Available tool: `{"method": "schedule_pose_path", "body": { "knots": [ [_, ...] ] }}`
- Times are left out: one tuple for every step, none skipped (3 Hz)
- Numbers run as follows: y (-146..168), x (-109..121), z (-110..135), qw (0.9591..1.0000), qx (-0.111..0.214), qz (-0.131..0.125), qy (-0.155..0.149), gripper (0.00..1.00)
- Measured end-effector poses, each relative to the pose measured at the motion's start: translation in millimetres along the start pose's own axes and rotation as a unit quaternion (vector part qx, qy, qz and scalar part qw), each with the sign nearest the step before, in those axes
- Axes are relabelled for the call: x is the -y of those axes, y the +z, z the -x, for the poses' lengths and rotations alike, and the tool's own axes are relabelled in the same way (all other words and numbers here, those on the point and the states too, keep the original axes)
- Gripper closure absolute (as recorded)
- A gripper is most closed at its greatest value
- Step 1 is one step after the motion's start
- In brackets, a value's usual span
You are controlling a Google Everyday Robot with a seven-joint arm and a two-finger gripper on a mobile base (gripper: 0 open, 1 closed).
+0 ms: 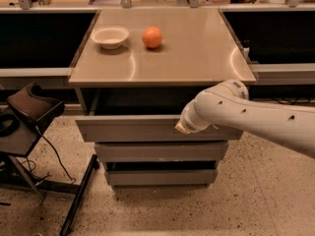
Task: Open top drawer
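The top drawer [128, 129] is the widest grey drawer, just under the tan tabletop [197, 58]. It stands pulled out a little, with its dark interior [142, 102] showing behind the front. My white arm reaches in from the right. My gripper [186, 126] is at the arm's end, against the upper edge of the drawer front, right of centre. Two narrower grey drawers [157, 151] sit below it.
A white bowl [110, 36] sits at the tabletop's back left, an orange near its back middle. A black stand with a padded seat [29, 107], slanted legs [74, 200] and a cable is on the floor to the left. Dark counters flank the cabinet.
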State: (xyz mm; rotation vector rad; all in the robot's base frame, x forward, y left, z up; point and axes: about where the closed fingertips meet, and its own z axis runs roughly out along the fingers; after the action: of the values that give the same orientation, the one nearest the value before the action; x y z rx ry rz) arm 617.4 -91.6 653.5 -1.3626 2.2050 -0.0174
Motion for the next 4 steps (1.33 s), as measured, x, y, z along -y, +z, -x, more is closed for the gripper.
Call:
{"method": "schedule_pose_path", "body": {
  "knots": [
    [-4.0, -7.1, -4.0, 1.0, 0.005, 0.0, -0.007, 1.0],
    [-6.1, -6.9, -3.7, 1.0, 0.005, 0.0, -0.007, 1.0],
    [-15.1, -17.5, -9.5, 0.9999, 0.007, -0.003, -0.01, 1.0],
    [-15.1, -17.5, -9.5, 0.9999, 0.007, -0.003, -0.01, 1.0]
  ]
}}
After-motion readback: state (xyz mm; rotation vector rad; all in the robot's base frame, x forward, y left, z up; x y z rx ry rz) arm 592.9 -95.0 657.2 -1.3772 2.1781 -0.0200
